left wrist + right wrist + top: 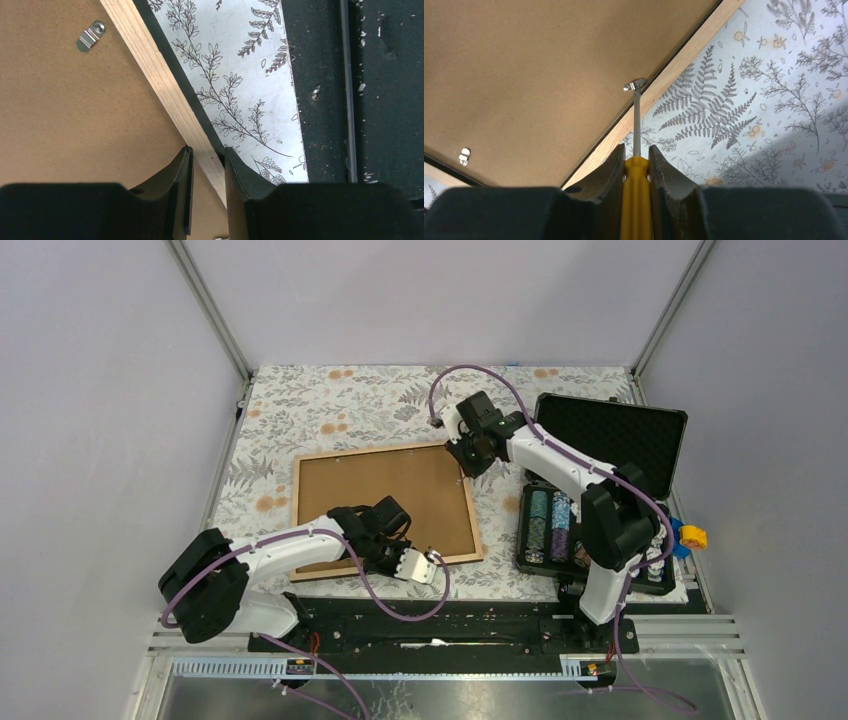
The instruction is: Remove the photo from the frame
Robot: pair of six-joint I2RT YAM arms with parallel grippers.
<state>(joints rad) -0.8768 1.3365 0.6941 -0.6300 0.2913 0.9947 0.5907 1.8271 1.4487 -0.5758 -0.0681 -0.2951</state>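
Right now the frame [385,502] is lying flat on the leafy table cloth [330,405] with its brown back showing. The left gripper [206,152] is pinching the frame's near edge, with 1 finger on the brown back and 1 on the outside. The right gripper [634,152] is squeezing a yellow screwdriver [636,200] at the far right corner. The screwdriver's thin metal tip is touching a little silver clip [634,85] by the wood edge. A black case [610,430] is sitting open on the right.
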